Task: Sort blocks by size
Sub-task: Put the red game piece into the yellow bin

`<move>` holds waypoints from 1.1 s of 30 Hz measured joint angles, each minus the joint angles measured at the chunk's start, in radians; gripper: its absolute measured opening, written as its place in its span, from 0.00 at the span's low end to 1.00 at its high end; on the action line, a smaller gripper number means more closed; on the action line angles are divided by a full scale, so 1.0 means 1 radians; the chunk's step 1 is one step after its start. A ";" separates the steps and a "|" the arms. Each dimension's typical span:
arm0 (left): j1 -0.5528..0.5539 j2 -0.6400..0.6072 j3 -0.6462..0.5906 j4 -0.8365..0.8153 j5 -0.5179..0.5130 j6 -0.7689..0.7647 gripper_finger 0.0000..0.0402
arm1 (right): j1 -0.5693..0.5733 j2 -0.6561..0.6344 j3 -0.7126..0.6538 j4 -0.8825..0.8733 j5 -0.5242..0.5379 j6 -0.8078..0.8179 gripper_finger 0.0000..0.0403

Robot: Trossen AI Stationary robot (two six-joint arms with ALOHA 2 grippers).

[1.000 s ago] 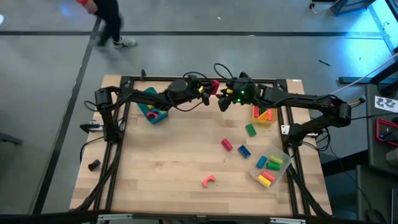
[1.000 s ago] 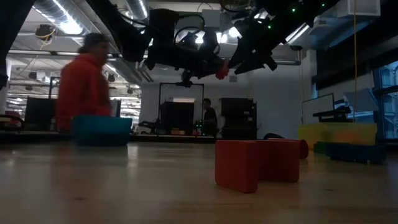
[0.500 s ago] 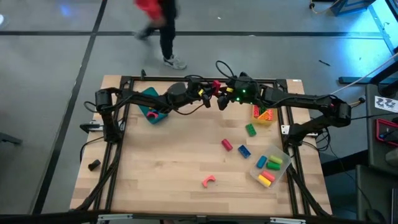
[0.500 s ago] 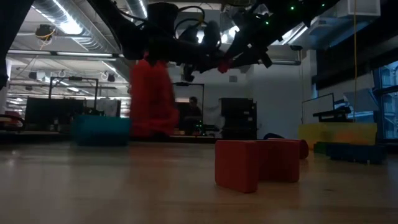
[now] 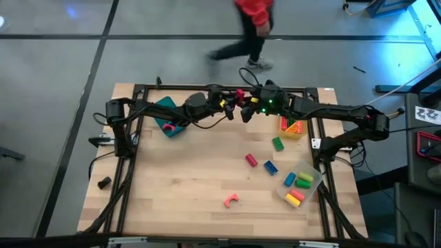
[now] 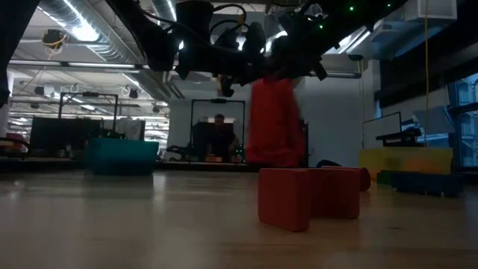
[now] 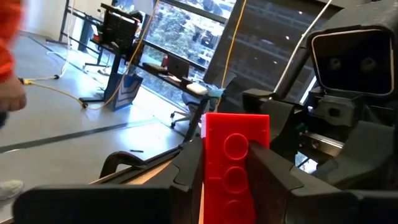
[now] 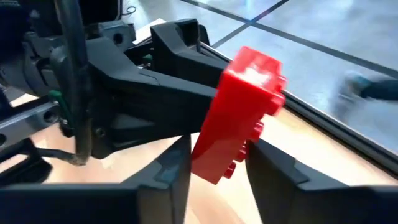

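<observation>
While both claws meet high over the far edge of the counter (image 5: 186, 179), I am passing a red brick (image 7: 235, 163) from one to the other. My left claw (image 5: 231, 105) and right claw (image 5: 245, 109) both pinch it. Next, one claw must let go, then the other carries it to a tray.

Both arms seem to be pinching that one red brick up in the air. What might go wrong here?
The red brick sits between the fingers of both the left gripper and the right gripper, well above the table. If one lets go too early, or both pull, it may twist loose and fall. The two grippers are also very close together, so a small misjudged move might knock them against each other.
</observation>
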 joint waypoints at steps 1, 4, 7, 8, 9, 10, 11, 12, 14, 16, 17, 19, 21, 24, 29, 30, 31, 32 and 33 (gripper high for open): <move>-0.001 0.000 0.000 0.000 0.000 0.000 0.22 | -0.001 0.000 0.000 -0.002 0.003 -0.006 0.32; -0.002 0.000 0.000 -0.001 0.000 0.000 0.22 | -0.001 -0.002 0.000 -0.005 0.027 -0.022 0.27; -0.003 0.000 0.000 -0.002 0.002 0.000 0.22 | 0.000 -0.002 0.000 -0.011 0.035 -0.047 0.27; -0.003 0.000 0.000 -0.003 0.006 0.000 0.22 | 0.000 -0.002 0.000 -0.011 0.035 -0.048 0.27; -0.003 0.000 0.000 -0.003 0.008 0.006 0.22 | 0.000 -0.002 0.000 -0.012 0.036 -0.049 0.27; -0.003 0.000 0.000 -0.004 0.011 0.025 0.22 | 0.000 -0.002 0.000 -0.014 0.036 -0.050 0.27; -0.003 0.000 0.000 -0.004 0.019 0.052 0.22 | 0.000 -0.002 0.000 -0.015 0.037 -0.051 0.27; -0.003 0.000 0.000 -0.005 0.031 0.081 0.22 | 0.000 -0.002 0.000 -0.016 0.039 -0.052 0.27; -0.003 0.000 0.000 -0.005 0.046 0.115 0.22 | 0.000 -0.002 0.000 -0.019 0.039 -0.053 0.28; -0.003 0.000 0.000 -0.005 0.053 0.135 0.22 | 0.000 -0.002 0.000 -0.026 0.039 -0.053 0.27; -0.003 0.000 0.000 -0.006 0.054 0.138 0.23 | 0.000 -0.002 0.000 -0.028 0.039 -0.054 0.27; -0.001 0.000 0.000 -0.014 0.061 0.135 0.27 | 0.000 -0.001 0.000 -0.036 0.038 -0.055 0.27; 0.004 0.000 0.000 -0.027 0.062 0.125 0.32 | 0.000 0.000 0.000 -0.039 0.035 -0.059 0.27; 0.011 0.000 0.000 -0.045 0.061 0.107 0.40 | 0.000 0.000 0.000 -0.042 0.036 -0.059 0.27; 0.020 0.000 0.001 -0.054 0.058 0.070 0.48 | 0.000 0.001 -0.001 -0.044 0.078 -0.107 0.27; 0.020 0.000 0.002 -0.055 0.054 0.066 0.49 | 0.000 0.001 -0.001 -0.045 0.093 -0.118 0.27; 0.020 0.000 0.002 -0.059 0.053 0.065 0.49 | 0.000 0.001 -0.001 -0.048 0.111 -0.131 0.27; 0.019 0.000 0.002 -0.066 0.054 0.063 0.49 | -0.001 0.001 -0.001 -0.054 0.144 -0.147 0.27; 0.018 0.000 0.002 -0.079 0.074 0.063 0.49 | -0.007 0.001 -0.001 -0.052 0.192 -0.160 0.27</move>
